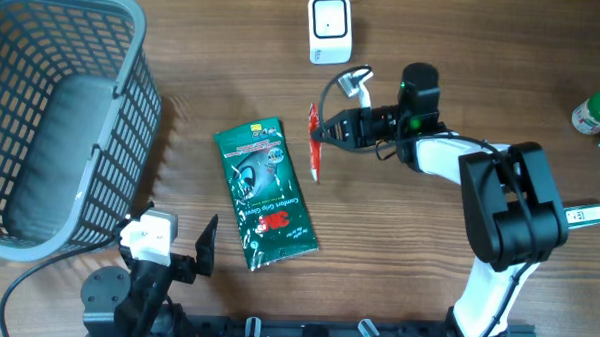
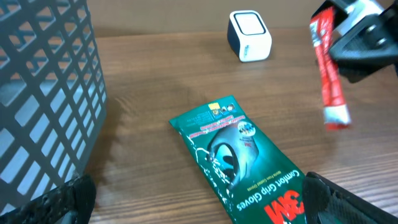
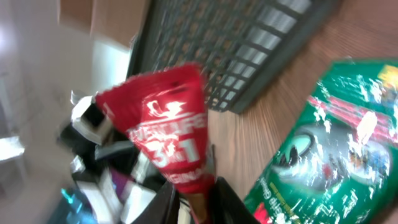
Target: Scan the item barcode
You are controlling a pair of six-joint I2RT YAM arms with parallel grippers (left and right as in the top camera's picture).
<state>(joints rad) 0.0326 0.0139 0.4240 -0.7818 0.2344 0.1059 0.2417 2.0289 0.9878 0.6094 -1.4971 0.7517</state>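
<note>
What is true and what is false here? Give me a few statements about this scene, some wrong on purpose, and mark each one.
1. The right gripper holds a red sachet. True.
2. The green glove packet is inside the basket. False: it lies flat on the table, beside the basket.
3. The left gripper is open and holds nothing. True.
4. The white scanner lies on top of the glove packet. False: it stands apart, at the far side of the table.
</note>
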